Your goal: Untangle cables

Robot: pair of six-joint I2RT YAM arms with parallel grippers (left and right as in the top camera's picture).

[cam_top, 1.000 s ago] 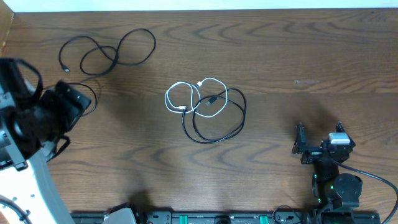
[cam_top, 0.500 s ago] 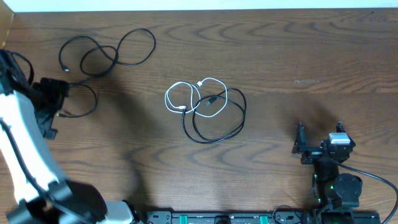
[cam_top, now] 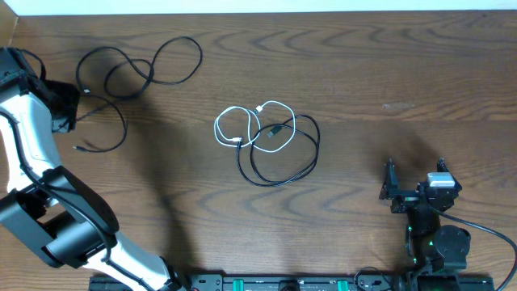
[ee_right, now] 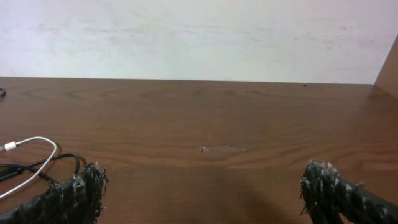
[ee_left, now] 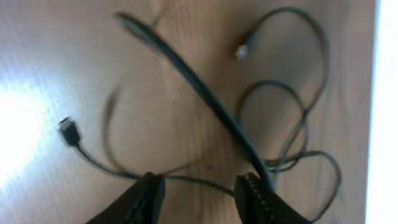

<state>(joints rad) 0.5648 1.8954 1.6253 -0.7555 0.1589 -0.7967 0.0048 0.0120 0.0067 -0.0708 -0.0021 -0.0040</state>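
A long black cable (cam_top: 153,69) lies looped at the back left, its tail curling down to a plug (cam_top: 81,148). My left gripper (cam_top: 71,111) is over that tail. In the left wrist view its jaws (ee_left: 202,190) stand partly apart with a thin strand of the black cable (ee_left: 205,182) running across the gap, unpinched; a plug (ee_left: 68,130) lies to the left. At the table's middle, the white cable (cam_top: 238,121) is tangled with the second black cable (cam_top: 283,158). My right gripper (cam_top: 412,190) rests open at the front right, holding nothing (ee_right: 205,193).
A blurred, thicker black strand (ee_left: 199,93) crosses the left wrist view diagonally. The table's left edge (cam_top: 6,48) is close to my left arm. The right wrist view shows the white cable (ee_right: 31,163) at its far left, with the back wall beyond.
My left arm has swung back and left, carrying its gripper over the tail of the back-left cable, and its jaws have narrowed. The right arm and the centre tangle have not moved.
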